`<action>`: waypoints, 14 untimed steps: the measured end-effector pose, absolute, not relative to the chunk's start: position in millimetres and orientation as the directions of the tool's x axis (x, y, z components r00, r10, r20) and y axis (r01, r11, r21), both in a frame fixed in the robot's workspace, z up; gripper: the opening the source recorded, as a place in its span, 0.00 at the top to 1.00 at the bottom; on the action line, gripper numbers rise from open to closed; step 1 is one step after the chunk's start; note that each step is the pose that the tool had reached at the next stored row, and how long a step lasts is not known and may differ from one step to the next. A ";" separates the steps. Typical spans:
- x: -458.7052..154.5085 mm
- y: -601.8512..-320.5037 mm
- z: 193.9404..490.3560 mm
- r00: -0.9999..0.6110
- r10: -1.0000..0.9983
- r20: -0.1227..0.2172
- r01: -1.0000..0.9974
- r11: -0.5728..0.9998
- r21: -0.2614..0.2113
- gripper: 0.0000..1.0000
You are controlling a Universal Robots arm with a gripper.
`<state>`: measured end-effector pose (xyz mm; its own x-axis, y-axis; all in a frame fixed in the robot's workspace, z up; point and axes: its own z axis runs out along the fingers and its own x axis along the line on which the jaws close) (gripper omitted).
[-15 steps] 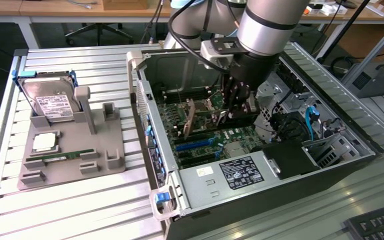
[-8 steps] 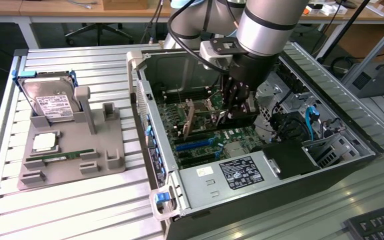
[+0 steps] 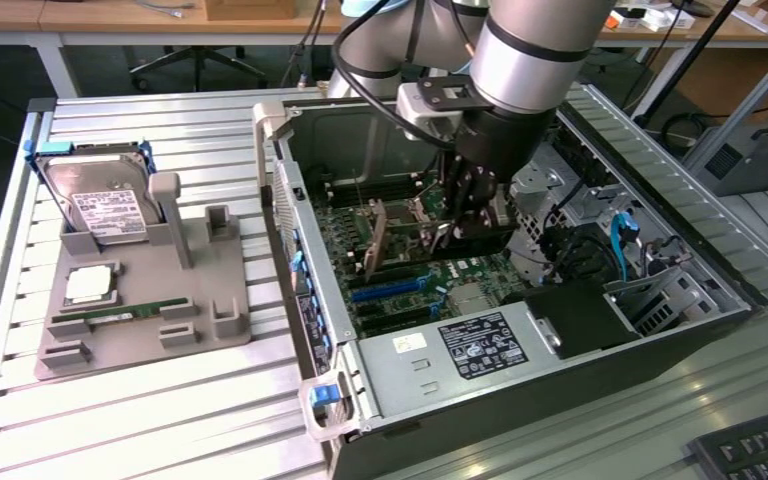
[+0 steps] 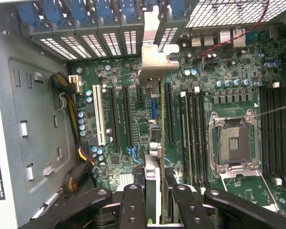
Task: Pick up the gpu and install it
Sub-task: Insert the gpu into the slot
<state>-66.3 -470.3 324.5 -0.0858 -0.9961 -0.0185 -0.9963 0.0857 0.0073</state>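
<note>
A: Gripper [image 4: 155, 200] state? 
B: Clenched on the gpu [image 4: 158, 138]. In the wrist view its two black fingers [image 4: 133, 207] pinch the card's thin edge from both sides.

A: Card position relative to the gripper? 
B: Directly between the fingertips and extending away from them, edge-on to the motherboard [image 4: 119, 157]. Its silver end bracket [image 4: 155, 64] points toward the rear slot covers [image 4: 100, 43] of the case.

A: Where inside the case? 
B: Exterior view: the arm reaches down into the open computer case [image 3: 357, 370], and the gpu [image 3: 381, 240] stands upright over the board's middle, near the blue expansion slots [image 3: 391, 290]. Whether it touches a slot, cannot tell.

A: Other items noted? 
B: Empty CPU socket [image 4: 234, 143] beside the card. On the table's far-left corner, a grey parts tray [image 3: 211, 330] carries a hard drive [image 3: 101, 205], a CPU [image 3: 88, 285] and a RAM stick [image 3: 117, 315].
</note>
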 end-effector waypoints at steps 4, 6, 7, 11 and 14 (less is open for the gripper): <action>-67.8 -470.7 324.0 -0.086 -0.996 -0.018 -0.996 0.086 0.007 0.73; -69.0 -471.0 323.7 -0.086 -0.996 -0.018 -0.996 0.086 0.007 0.73; -70.0 -471.2 323.4 -0.086 -0.996 -0.019 -0.996 0.086 0.007 0.73; -73.2 -472.1 322.4 -0.086 -0.996 -0.019 -0.996 0.086 0.007 0.73; -75.1 -472.3 321.6 -0.086 -0.996 -0.018 -0.996 0.086 0.007 0.73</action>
